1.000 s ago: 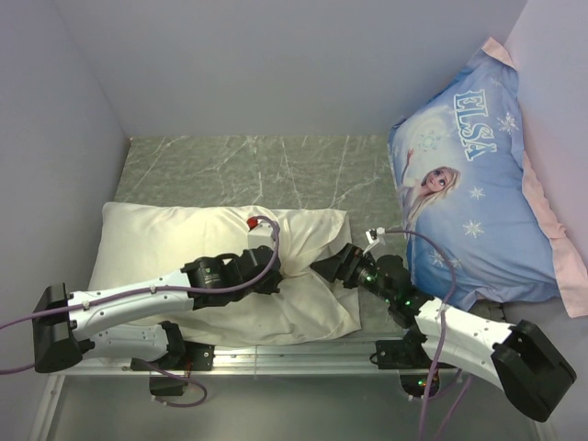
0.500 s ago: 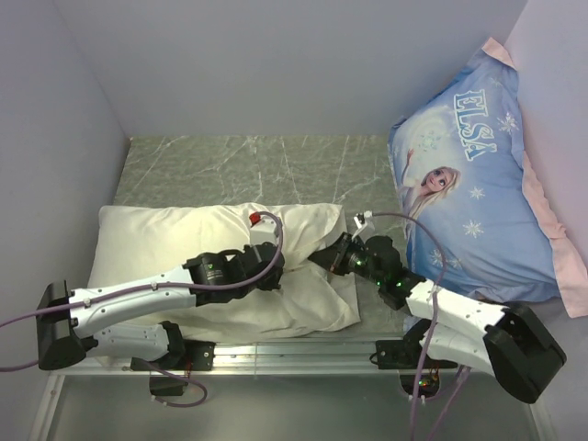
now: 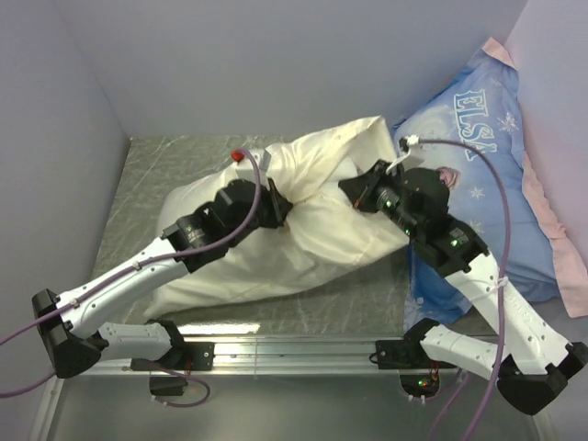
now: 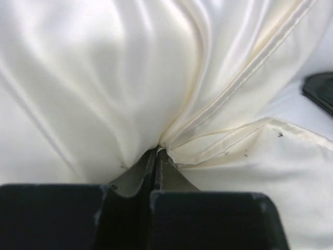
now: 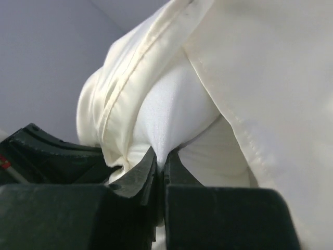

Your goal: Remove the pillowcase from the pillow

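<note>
The pillowcase (image 3: pixel 303 248) covers almost the whole pillow (image 5: pixel 174 112). The bundle lies across the table (image 3: pixel 184 161) from the near left part toward the far right corner, and its right end is held up off the surface, close to a blue printed pillow (image 3: pixel 478 119) that leans there.

I judge that the step in hand is the first separation at the open end, where each layer is gripped by itself. The left tool (image 3: pixel 278 200) is pressed together on a fold of the cream case, and the fabric gathers into its tips. The right tool (image 3: pixel 354 190) is also pressed together. In its wrist view it pinches the whiter cloth of the pillow, just inside the hem of the case.

The next move probably calls for a new grip with the left tool: the right one keeps hold of the pillow, and the left one lets go of the case. The pinch on the pillow looks small, so it could slip.
</note>
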Tool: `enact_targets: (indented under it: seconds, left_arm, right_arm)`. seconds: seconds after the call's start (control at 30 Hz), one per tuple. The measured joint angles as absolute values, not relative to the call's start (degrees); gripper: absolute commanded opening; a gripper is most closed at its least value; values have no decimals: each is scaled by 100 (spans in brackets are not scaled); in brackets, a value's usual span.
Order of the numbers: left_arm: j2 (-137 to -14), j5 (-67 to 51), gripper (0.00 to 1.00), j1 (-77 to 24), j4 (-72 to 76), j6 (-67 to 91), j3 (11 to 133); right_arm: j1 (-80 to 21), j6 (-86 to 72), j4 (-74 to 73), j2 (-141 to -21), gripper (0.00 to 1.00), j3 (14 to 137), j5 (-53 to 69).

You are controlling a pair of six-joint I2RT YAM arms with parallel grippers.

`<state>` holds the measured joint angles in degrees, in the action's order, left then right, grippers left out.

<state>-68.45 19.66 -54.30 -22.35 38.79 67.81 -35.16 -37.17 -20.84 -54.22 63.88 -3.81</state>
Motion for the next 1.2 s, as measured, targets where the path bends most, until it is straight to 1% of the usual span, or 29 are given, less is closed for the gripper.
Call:
enact_targets:
  seconds: [0.03,0.17,0.2,0.23,0.3,0.33,0.4,0.5,0.67,0.7,0.83,0.97,1.07,1.2]
  left_arm:
    - [-6869,1872,1,-5271,-2156,3798,6899]
    - [-7096,1562,0,-4440,-2047,3544,7404]
    - [-7164,1529,4,-4272,-2040,3503,7489]
    - [-7251,1520,17,-4086,-2062,3437,7594]
    - [-7365,1433,40,-3940,-2078,3267,7706]
    - [-7378,1420,63,-3938,-2095,3124,7710]
    - [-7358,1444,77,-4099,-2176,2875,7708]
    - [-7242,1509,89,-4517,-2401,2633,7708]
    - [-6768,1890,91,-5282,-2628,2598,7317]
    - [-6504,1942,91,-5542,-2635,2622,7172]
    - [-5686,1977,91,-6230,-2596,2635,6700]
    - [-5083,1885,92,-6506,-2451,2467,6449]
    - [-5035,1927,91,-6635,-2377,2300,6501]
    - [-5374,2307,92,-7111,-2322,2106,6510]
  right_arm:
    - [-3503,-3623,-2237,-5542,0,6746,-443]
    - [-3476,-3345,-2801,-6073,0,8073,-626]
    - [-3470,-3299,-2880,-6171,0,8302,-657]
    - [-3465,-3269,-2893,-6241,0,8471,-668]
    - [-3463,-3227,-2884,-6274,0,8578,-663]
    - [-3463,-3223,-2882,-6270,0,8580,-666]
    - [-3514,-3225,-2812,-6233,0,8497,-698]
    - [-3765,-3227,-2488,-6080,0,8009,-998]
    - [-4248,-3227,-2008,-6095,0,7426,-1428]
    - [-4285,-3229,-1931,-6134,0,7363,-1459]
    - [-4342,-3251,-1761,-6418,0,7336,-1444]
    - [-4412,-3293,-1835,-6807,0,7408,-1382]
    - [-4425,-3317,-1916,-7050,0,7588,-1391]
    - [-4427,-3317,-2071,-7220,0,7942,-1411]
